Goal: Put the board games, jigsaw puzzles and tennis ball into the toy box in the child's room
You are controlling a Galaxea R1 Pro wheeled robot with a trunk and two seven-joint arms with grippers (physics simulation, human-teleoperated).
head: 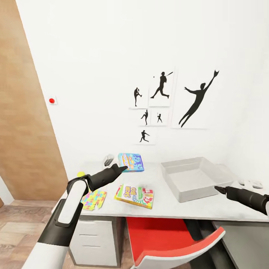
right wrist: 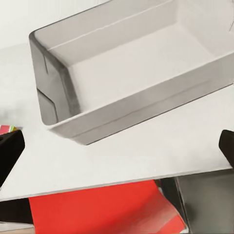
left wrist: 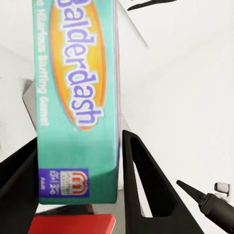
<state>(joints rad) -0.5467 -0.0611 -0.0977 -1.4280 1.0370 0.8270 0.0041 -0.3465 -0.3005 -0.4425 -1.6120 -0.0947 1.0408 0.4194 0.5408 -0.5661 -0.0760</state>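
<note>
In the head view my left gripper (head: 121,170) is shut on a blue board game box (head: 131,161), held just above the white table (head: 179,209). The left wrist view shows that teal "Balderdash" box (left wrist: 78,83) between both fingers (left wrist: 141,185). A SKIP-BO board game (head: 135,195) lies flat near the table's front. To its left, a multicoloured jigsaw puzzle (head: 93,199) is partly hidden by my left arm. The tennis ball (head: 80,174) sits behind that arm. The empty grey toy box (head: 194,177) (right wrist: 131,73) stands to the right. My right gripper (head: 220,189) (right wrist: 117,151) is open, just off the toy box's front right corner.
A red chair (head: 175,239) is tucked under the table's front edge, with white drawers (head: 95,239) to its left. Small white objects (head: 252,183) lie at the far right of the table. A wooden panel (head: 22,130) flanks the left side.
</note>
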